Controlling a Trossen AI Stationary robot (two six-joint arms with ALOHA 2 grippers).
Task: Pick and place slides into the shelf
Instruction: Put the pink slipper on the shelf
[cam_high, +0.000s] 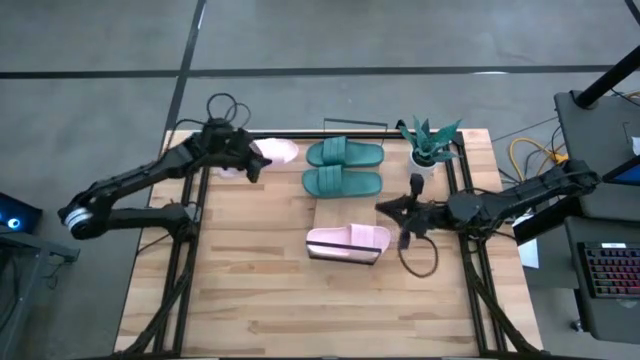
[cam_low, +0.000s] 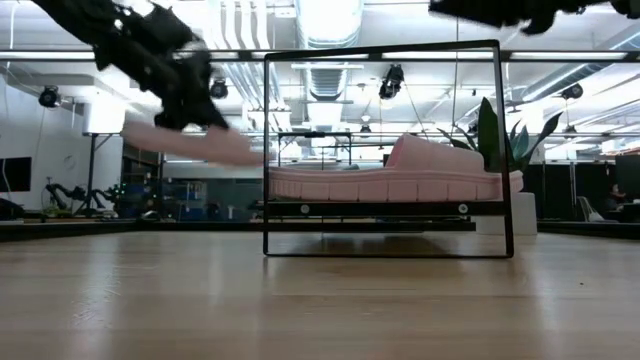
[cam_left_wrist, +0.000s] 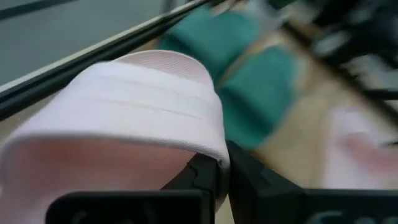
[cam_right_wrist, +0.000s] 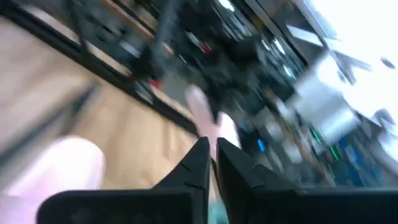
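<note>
My left gripper (cam_high: 256, 163) is at the far left of the table, shut on a pale pink slide (cam_high: 276, 152) that it holds in the air (cam_low: 195, 145). Two teal slides (cam_high: 344, 153) (cam_high: 342, 183) lie side by side on the shelf's plank just right of it. Another pink slide (cam_high: 348, 243) rests sole down on the shelf's plank (cam_high: 335, 214), inside the black wire frame (cam_low: 266, 150). My right gripper (cam_high: 384, 208) hovers shut and empty by the shelf's right side. My left gripper pinches the edge of the pink slide's wide strap (cam_left_wrist: 210, 148) between its two fingers (cam_left_wrist: 198, 176). The fingers come from the table's left, slanting downward. The slide (cam_low: 200, 148) is lifted clear of the table and hangs a little tilted below the fingers.
A potted plant (cam_high: 430, 146) stands at the far right, behind my right arm. A dark cable loop (cam_high: 420, 262) lies right of the shelf. The near half of the wooden tabletop (cam_high: 300, 310) has free room.
</note>
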